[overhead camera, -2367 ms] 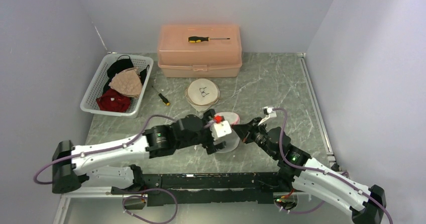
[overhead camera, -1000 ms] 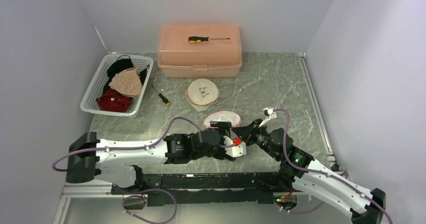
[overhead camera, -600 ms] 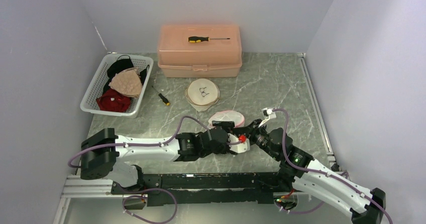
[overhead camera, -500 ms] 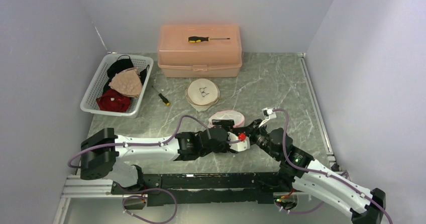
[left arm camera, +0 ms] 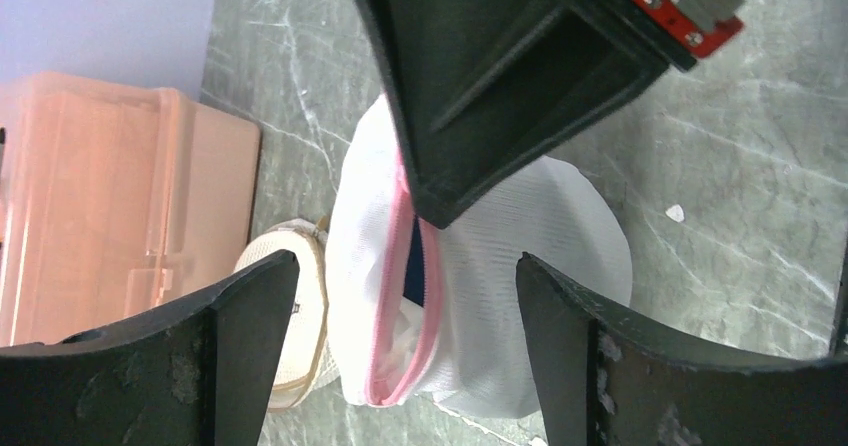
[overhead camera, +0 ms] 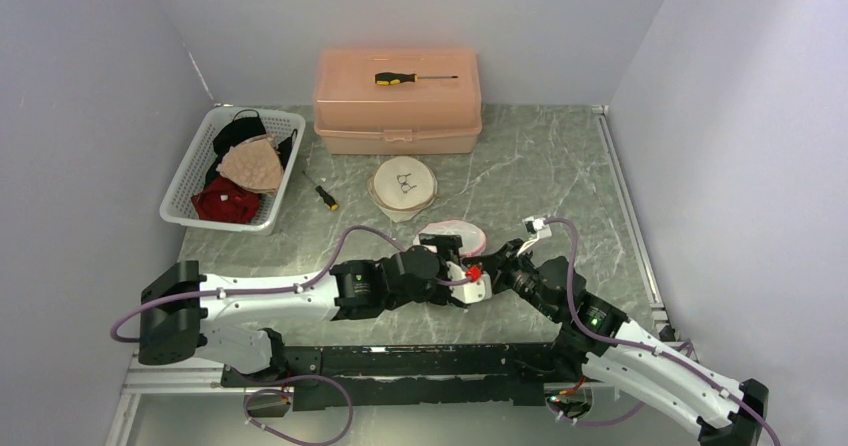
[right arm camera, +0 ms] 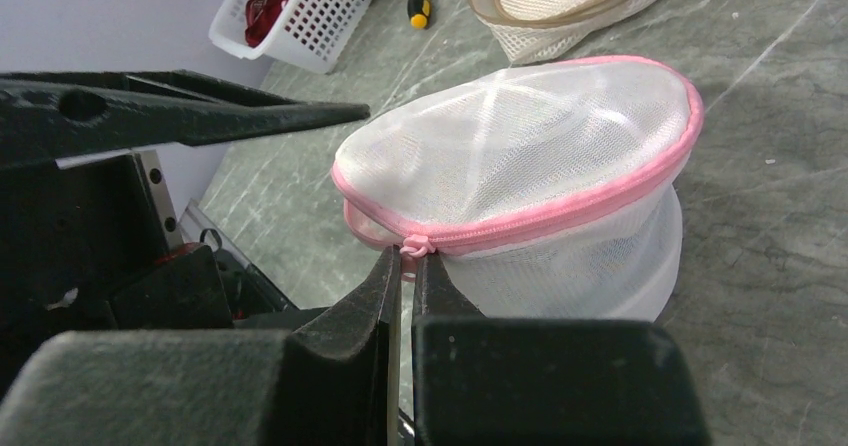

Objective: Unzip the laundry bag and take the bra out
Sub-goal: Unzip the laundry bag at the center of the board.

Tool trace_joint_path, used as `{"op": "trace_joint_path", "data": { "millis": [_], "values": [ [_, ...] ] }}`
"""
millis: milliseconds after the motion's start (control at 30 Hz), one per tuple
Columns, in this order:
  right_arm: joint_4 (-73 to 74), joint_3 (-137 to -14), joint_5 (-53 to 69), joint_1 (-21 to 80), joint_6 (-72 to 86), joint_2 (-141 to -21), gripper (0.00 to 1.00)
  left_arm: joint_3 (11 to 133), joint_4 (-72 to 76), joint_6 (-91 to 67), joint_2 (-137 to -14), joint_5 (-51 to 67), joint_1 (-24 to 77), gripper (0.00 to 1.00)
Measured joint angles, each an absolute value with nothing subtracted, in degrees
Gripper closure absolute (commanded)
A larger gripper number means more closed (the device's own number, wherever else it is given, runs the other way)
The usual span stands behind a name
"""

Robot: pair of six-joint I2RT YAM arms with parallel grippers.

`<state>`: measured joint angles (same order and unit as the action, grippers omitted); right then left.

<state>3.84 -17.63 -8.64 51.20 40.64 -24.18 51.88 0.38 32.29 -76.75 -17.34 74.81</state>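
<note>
The laundry bag [overhead camera: 452, 237] is a round white mesh pouch with a pink zipper [right arm camera: 560, 216], lying on the marble table between both arms. My right gripper [right arm camera: 408, 257] is shut on the pink zipper pull [right arm camera: 413, 248] at the bag's near edge. The left wrist view shows the zipper [left arm camera: 397, 296] partly parted, with a dark blue sliver and white fabric in the gap. The bra is hidden inside the bag. My left gripper [left arm camera: 405, 266] stands wide open, just short of the bag [left arm camera: 530, 266] and touching nothing. It sits beside the right gripper [overhead camera: 490, 262].
A pink plastic toolbox [overhead camera: 397, 106] stands at the back with a screwdriver [overhead camera: 415, 77] on its lid. At back left is a white basket [overhead camera: 185, 171] of garments. A beige round mesh bag [overhead camera: 403, 186] and a small screwdriver [overhead camera: 325, 197] lie behind the laundry bag.
My left arm has turned its gripper a little, beside the right gripper. The right gripper has kept its hold on the zipper pull.
</note>
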Motion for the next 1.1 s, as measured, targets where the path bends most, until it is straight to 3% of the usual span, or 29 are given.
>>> {"op": "trace_joint_path", "data": {
  "millis": [133, 200, 533, 1100],
  "values": [
    [3.84, -17.63, -8.38, 51.20, 40.56, -24.25, 1.00, 52.31, -0.75, 33.41, -78.39, -15.84, 74.52, 0.21],
    [3.84, -17.63, -8.32, 51.20, 40.53, -24.38, 1.00, 52.82, -0.95, 33.67, -79.99, -14.85, 74.04, 0.30],
    [3.84, -17.63, -7.40, 51.20, 40.12, -24.53, 1.00, 55.64, -1.98, 34.20, -82.67, -12.21, 70.78, 0.96],
    [10.00, -18.04, -17.43, 51.48, 40.18, -20.93, 1.00, 51.81, -1.13, 33.21, -77.80, -11.92, 71.50, 0.97]
  ]
}}
